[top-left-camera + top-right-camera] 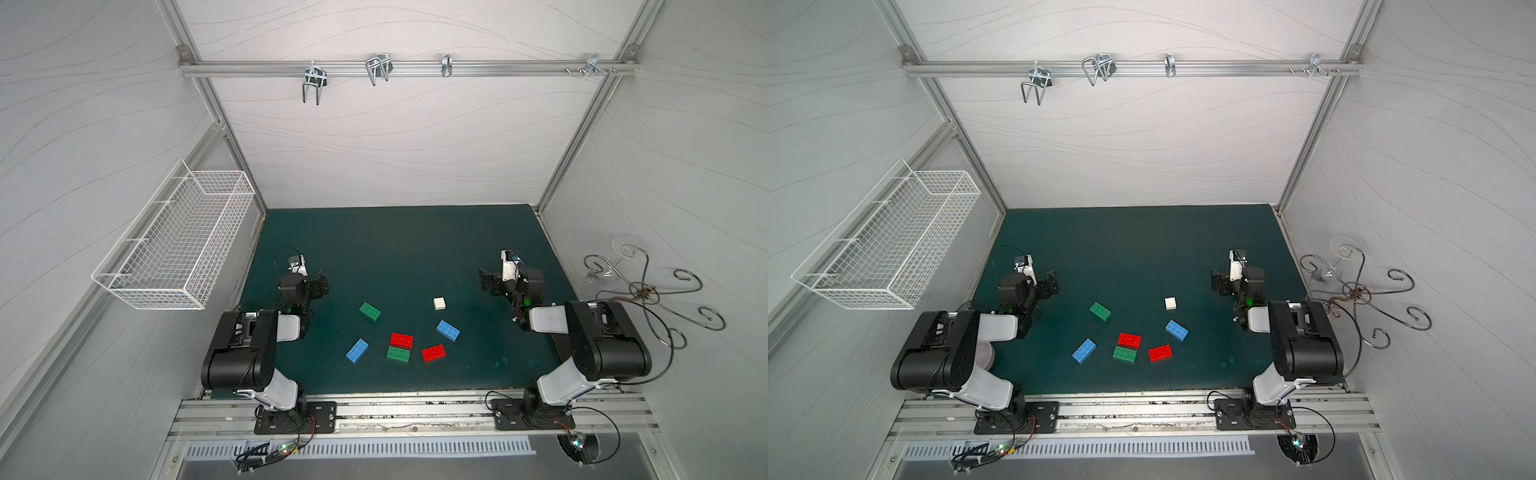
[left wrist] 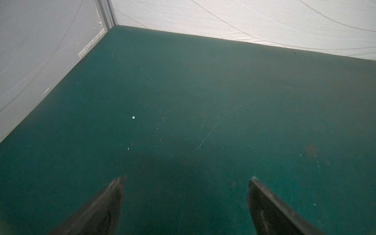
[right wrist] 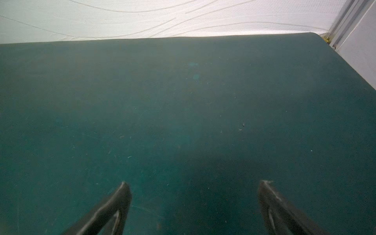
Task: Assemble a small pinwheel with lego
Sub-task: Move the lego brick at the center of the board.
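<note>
Start of assembly, with no pinwheel formed as yet. Note seven loose studded plastic lego bricks lying flat on the dark green table [image 1: 395,249], below centre in both top views:

- small white square brick [image 1: 439,303] at the upper right of the scatter
- green rectangular brick [image 1: 370,311] at its upper left
- blue rectangular brick [image 1: 448,330] below the white one
- second blue brick [image 1: 357,350] at lower left
- red rectangular brick [image 1: 402,340] directly above a second green brick [image 1: 398,354] in the middle; cannot tell whether touching
- second red brick [image 1: 433,353] just to the right of those

Find the left hand [image 1: 319,284] at mid left and the right hand [image 1: 487,284] at mid right, each well apart from the bricks, jaws spread wide, holding nothing. From either wrist, only bare table beyond the fingertips.

Judged best first move: take the small white square brick as hub, using the nearer right hand.

- Descend from straight above.
- Square the jaws to two opposite side faces.
- Straddle fully before closing.
- Avoid nudging the blue rectangular brick nearby.
- Keep the left hand free to steady the colored bricks during pressing.
</note>
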Motion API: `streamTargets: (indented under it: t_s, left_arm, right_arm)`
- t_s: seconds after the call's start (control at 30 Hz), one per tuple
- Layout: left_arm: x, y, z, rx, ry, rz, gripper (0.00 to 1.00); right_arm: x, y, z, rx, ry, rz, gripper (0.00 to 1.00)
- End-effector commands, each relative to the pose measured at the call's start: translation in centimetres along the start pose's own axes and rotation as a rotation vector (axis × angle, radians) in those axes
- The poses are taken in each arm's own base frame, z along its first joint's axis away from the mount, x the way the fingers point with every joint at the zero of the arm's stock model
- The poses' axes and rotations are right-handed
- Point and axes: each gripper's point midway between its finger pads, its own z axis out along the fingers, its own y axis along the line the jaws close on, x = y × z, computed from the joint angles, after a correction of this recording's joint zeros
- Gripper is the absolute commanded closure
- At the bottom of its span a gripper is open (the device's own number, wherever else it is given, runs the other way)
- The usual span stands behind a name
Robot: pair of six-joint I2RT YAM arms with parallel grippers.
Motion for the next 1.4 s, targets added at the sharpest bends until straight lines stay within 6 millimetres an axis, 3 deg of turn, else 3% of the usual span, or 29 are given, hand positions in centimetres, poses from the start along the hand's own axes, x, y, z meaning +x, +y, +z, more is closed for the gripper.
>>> streamTargets:
  t_s: [0.0,0.8,0.93,1.17,1.3,1.37]
  left_arm:
    - [-2.1,-0.3,0.2,0.006,-0.064,0.003,0.0]
    - [-2.1,-0.3,0.1,0.008,-0.069,0.002,0.0]
    - [-3.9,-0.2,-1.3,0.0,-0.091,-0.003,0.0]
    - [-9.9,-2.0,-4.4,0.069,-0.065,0.003,0.0]
    - [-12.5,-1.2,-6.1,-0.012,0.067,-0.072,0.0]
    - [-13.6,-2.3,-6.8,0.048,0.081,-0.054,0.0]
  right_arm:
    - [-0.3,0.0,0.2,0.004,-0.004,-0.008,0.01]
    - [-0.4,0.1,0.1,0.002,-0.007,-0.009,0.01]
    - [-2.2,-0.1,-0.9,0.022,-0.018,-0.006,0.01]
    - [-9.5,-2.7,-4.4,0.201,-0.027,0.15,0.01]
    - [-9.4,-7.5,-8.4,0.541,0.096,0.441,0.01]
    - [-10.7,-6.9,-7.9,0.483,0.116,0.352,0.01]
